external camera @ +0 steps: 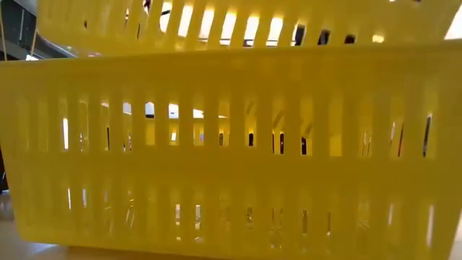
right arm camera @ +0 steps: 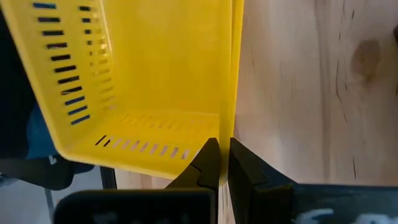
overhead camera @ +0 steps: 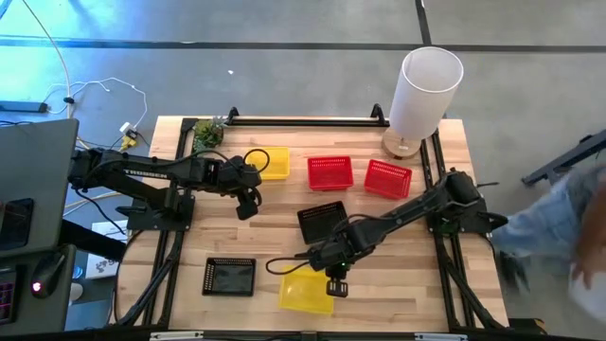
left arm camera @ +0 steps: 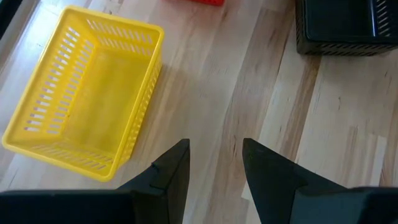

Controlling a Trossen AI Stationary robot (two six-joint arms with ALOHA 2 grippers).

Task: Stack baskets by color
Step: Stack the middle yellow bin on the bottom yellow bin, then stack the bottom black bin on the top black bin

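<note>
I see my right gripper (right arm camera: 219,163) clenched on the wall of the near yellow basket (overhead camera: 305,293); my left gripper (left arm camera: 214,168) hangs released beside the far yellow basket (left arm camera: 87,121).

Two dark jointed arms; black looped cables; left arm (overhead camera: 142,170) bears white lettering; flat black fingers (left arm camera: 171,174).

Tall white cylinder (overhead camera: 426,90) seen at table's far right corner, well apart from both jaws. Small green plant (overhead camera: 208,132) placed near left jaws. Blurred person (overhead camera: 568,237) seen beyond right edge.
</note>
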